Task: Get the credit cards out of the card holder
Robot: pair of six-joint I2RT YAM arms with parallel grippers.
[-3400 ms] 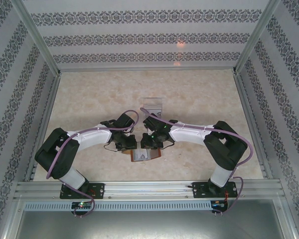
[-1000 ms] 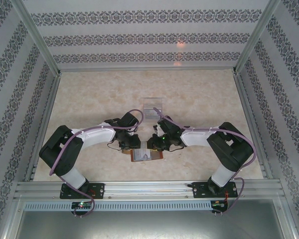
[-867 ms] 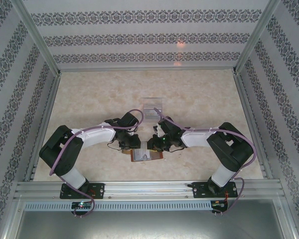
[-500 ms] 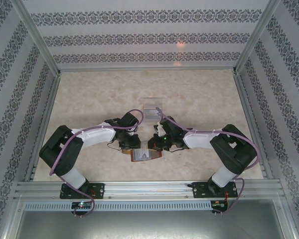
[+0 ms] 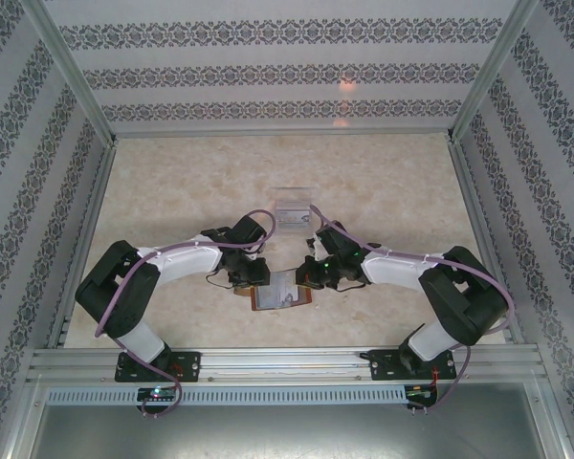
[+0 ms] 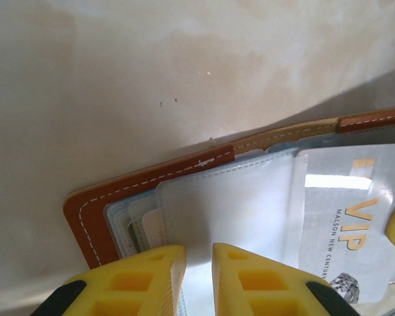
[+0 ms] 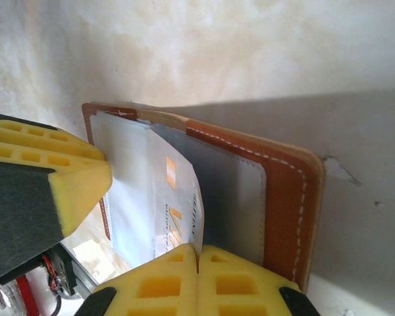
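Note:
The reddish-brown card holder [image 5: 279, 300] lies open on the table between my two grippers. My left gripper [image 6: 199, 253] is over the pale pocket leaf on the card holder's [image 6: 151, 179] left half, its fingers only a narrow gap apart. A white credit card [image 7: 174, 197] with orange "VIP" lettering stands up out of the card holder [image 7: 284, 191]. My right gripper [image 7: 199, 255] is shut on its lower edge. The same credit card [image 6: 342, 220] lies partly out of the pockets in the left wrist view. Other pale cards stay tucked in the pockets.
A clear plastic box [image 5: 292, 217] stands just behind the grippers. Metal rails run along the table's [image 5: 172, 182] near edge and sides, with patterned walls beyond. Bare table spreads to the left, right and back.
My right gripper has closed on the white card's edge. The right arm has shifted a little to the right, tilting the card up from the pockets. The left arm has not moved.

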